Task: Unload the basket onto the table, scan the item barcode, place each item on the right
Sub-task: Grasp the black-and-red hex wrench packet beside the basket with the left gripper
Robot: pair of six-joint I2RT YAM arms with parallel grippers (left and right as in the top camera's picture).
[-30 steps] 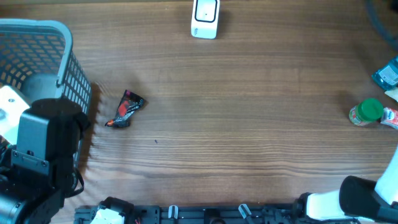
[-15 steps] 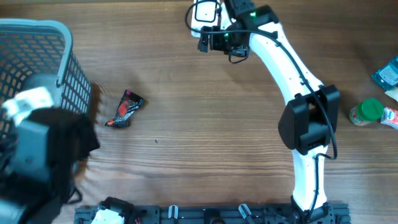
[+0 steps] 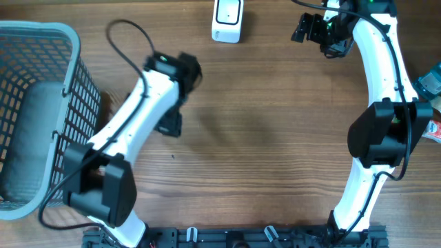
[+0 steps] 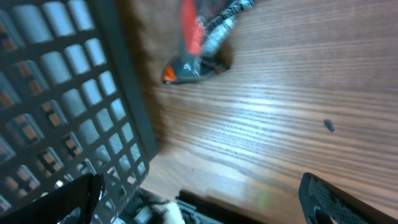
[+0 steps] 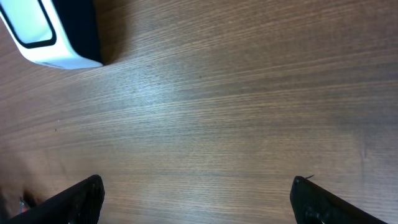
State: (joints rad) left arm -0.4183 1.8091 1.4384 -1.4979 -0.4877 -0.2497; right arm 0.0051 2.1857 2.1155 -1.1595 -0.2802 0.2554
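Packet [image 4: 202,37] just beside basket [image 4: 127,81] wall, tabletop [image 4: 298,81] opposite

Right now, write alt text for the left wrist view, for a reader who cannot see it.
A small crumpled red-and-black packet lies on the wooden table near the top of the frame, beside the grey lattice wall of a basket on the left. Below, the left gripper hangs with its dark fingers spread wide, nothing between them.
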